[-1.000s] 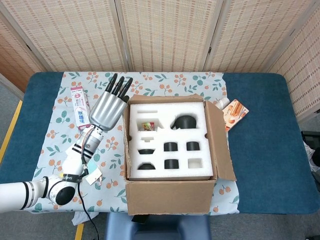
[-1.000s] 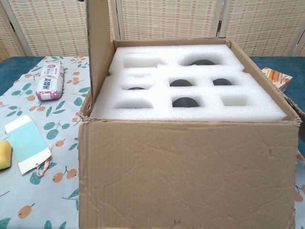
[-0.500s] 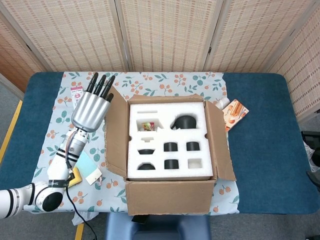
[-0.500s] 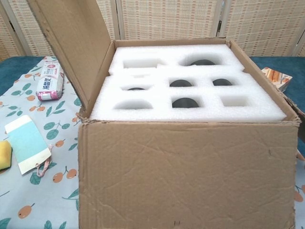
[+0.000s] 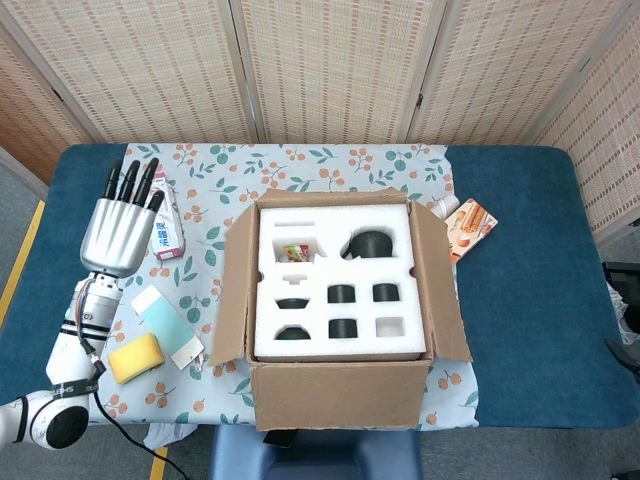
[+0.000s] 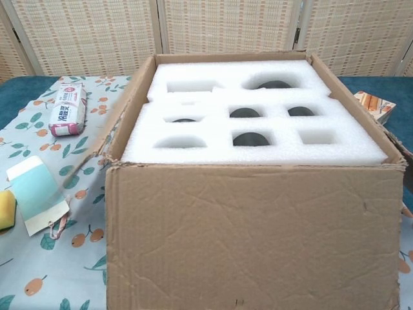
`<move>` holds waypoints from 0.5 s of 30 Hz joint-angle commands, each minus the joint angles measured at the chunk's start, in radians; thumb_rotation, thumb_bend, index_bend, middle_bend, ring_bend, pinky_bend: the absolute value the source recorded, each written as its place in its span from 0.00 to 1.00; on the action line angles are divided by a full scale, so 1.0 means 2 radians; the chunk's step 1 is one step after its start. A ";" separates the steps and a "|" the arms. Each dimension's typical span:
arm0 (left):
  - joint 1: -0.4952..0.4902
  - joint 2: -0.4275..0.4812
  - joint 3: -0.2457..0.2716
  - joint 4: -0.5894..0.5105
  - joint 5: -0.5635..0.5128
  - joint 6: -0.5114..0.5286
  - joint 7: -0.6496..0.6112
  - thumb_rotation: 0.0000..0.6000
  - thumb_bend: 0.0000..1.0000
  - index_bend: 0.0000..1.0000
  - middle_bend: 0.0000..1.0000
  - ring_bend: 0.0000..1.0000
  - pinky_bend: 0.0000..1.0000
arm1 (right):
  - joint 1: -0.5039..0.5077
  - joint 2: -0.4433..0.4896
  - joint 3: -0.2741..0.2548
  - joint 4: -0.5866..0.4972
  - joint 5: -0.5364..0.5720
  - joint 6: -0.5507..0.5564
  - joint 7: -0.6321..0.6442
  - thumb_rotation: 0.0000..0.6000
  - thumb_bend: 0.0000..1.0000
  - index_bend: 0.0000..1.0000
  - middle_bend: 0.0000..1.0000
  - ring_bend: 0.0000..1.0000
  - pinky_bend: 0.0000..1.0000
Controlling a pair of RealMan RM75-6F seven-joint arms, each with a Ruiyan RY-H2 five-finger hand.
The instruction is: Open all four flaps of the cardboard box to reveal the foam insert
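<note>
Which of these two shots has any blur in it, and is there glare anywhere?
Chest view: the left flap is smeared and half see-through; the foam insert is sharp and bright, without glare. Head view: evenly lit, soft shadows, and the left hand is crisp.

Cardboard box (image 6: 251,239) base cut off below

brown cardboard box (image 5: 336,392), white foam insert (image 5: 340,343), floral-print cloth (image 5: 210,180), yellow sponge (image 5: 135,358), blue table (image 5: 530,290).
</note>
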 commanded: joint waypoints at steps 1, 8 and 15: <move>0.038 0.017 0.015 -0.028 0.023 0.005 -0.054 1.00 1.00 0.18 0.00 0.00 0.00 | 0.004 0.001 -0.005 -0.004 -0.006 -0.009 -0.009 0.98 0.29 0.34 0.00 0.00 0.00; 0.145 0.043 0.069 -0.034 0.092 0.027 -0.197 1.00 0.68 0.00 0.00 0.00 0.00 | 0.024 -0.004 -0.006 -0.035 0.008 -0.063 -0.098 0.98 0.29 0.33 0.00 0.00 0.00; 0.256 0.017 0.096 0.043 0.143 0.105 -0.316 1.00 0.60 0.00 0.00 0.00 0.00 | 0.048 -0.025 -0.004 -0.075 0.030 -0.121 -0.218 0.99 0.29 0.12 0.00 0.00 0.00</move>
